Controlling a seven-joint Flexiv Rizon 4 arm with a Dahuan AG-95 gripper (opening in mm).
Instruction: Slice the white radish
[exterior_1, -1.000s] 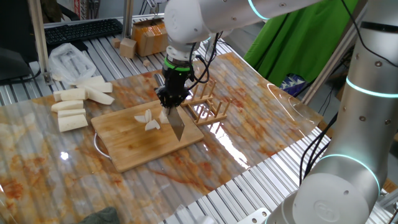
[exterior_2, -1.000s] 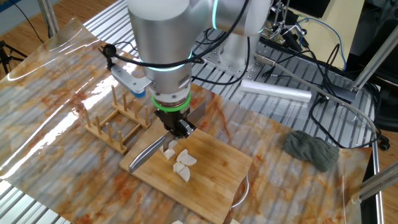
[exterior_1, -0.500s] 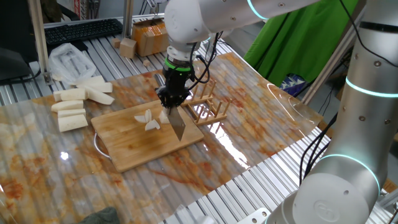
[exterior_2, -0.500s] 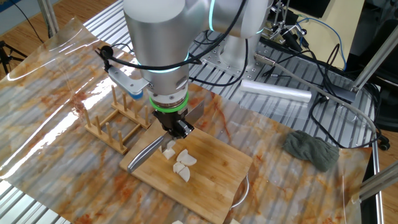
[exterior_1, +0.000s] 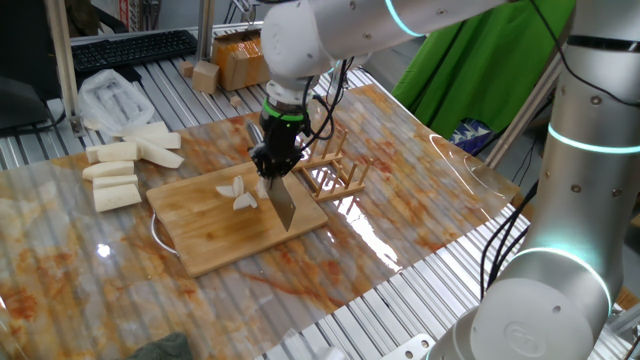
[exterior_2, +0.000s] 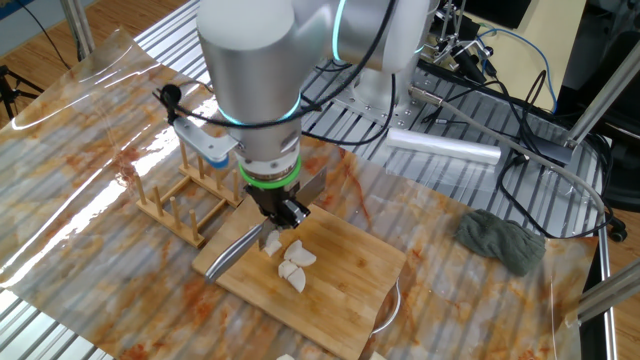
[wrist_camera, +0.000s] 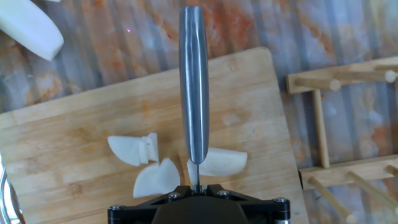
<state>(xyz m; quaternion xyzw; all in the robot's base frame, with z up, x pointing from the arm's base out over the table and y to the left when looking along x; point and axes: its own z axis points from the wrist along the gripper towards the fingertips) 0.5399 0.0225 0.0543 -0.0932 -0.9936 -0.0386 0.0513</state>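
Hand view, knife (wrist_camera: 194, 81) hiding part of white radish (wrist_camera: 217, 163), rack (wrist_camera: 339, 124) beside

A single silver robot arm (exterior_1: 330, 30) reaches in from the 1 o'clock side of one fixed view and bends down over the table. Its wrist carries a green ring, and the black two-finger gripper (exterior_1: 273, 166) points straight down toward 6 o'clock, jaws clamped tight. In the other fixed view the gripper (exterior_2: 284, 212) hangs below the wide grey wrist.
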